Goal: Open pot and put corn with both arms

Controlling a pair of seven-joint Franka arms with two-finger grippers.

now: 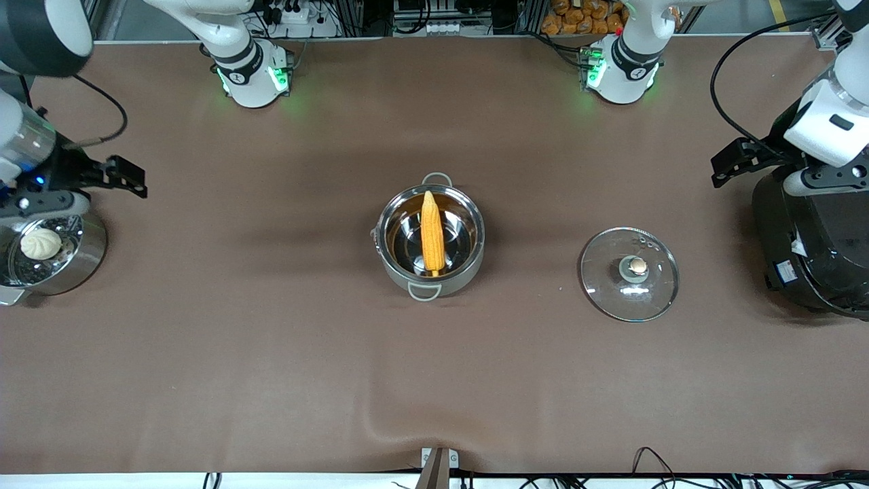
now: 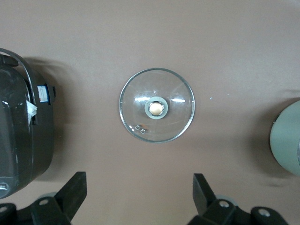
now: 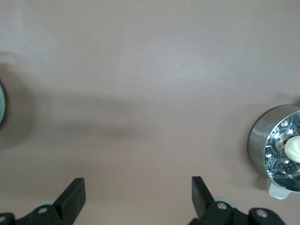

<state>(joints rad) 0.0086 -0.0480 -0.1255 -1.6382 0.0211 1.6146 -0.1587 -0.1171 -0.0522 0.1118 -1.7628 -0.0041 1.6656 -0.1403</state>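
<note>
The steel pot (image 1: pixel 467 263) stands open at the table's middle. The yellow-orange corn (image 1: pixel 432 231) lies in it, stem stub toward the front camera. The glass lid (image 1: pixel 629 273) with its cream knob lies flat on the table beside the pot, toward the left arm's end; it also shows in the left wrist view (image 2: pixel 156 108). My left gripper (image 1: pixel 732 161) is open and empty, up over the table beside the rice cooker; the left wrist view shows it (image 2: pixel 139 192) wide apart. My right gripper (image 1: pixel 127 178) is open and empty over the table by the steamer pot, as the right wrist view (image 3: pixel 138 194) also shows.
A steel steamer pot (image 1: pixel 88 248) with a white bun (image 1: pixel 41 243) stands at the right arm's end, also in the right wrist view (image 3: pixel 262 140). A big black rice cooker (image 1: pixel 815 251) stands at the left arm's end, also in the left wrist view (image 2: pixel 21 136).
</note>
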